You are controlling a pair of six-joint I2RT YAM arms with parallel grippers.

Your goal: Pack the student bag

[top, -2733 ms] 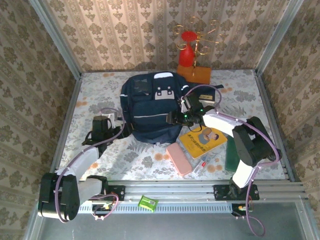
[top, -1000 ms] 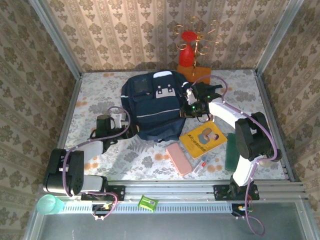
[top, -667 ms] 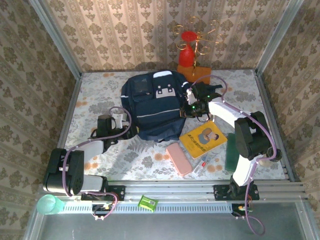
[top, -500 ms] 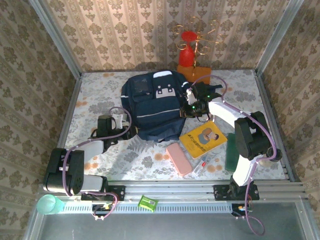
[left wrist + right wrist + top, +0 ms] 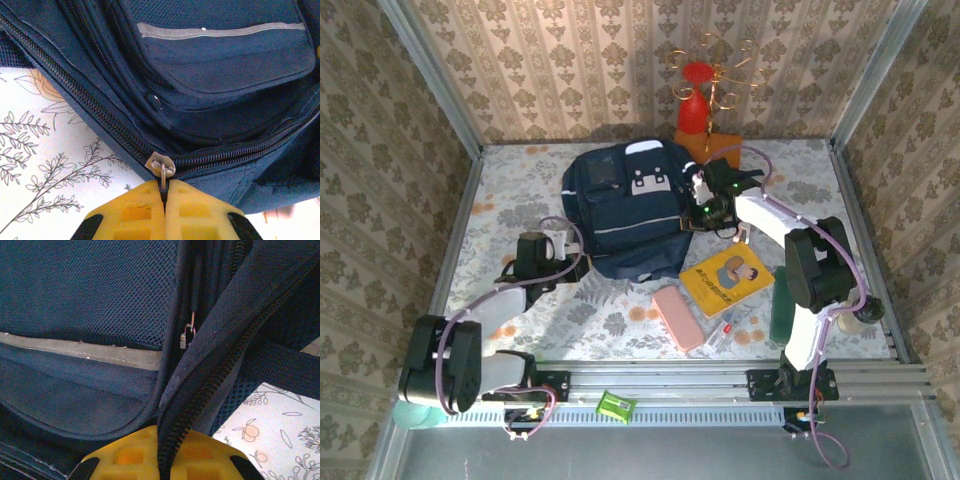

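You could not see the zip pull's end, lost between the left gripper's fingers. The right arm hid part of a dark green thing; the yellow book's print was too small to read.

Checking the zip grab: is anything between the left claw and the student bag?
Nothing visible. The left claw is shut on the metal zipper pull at the student bag's lower edge, so it is in direct contact with the bag.

On the table, the student bag; a book and case before it; a stand behind.
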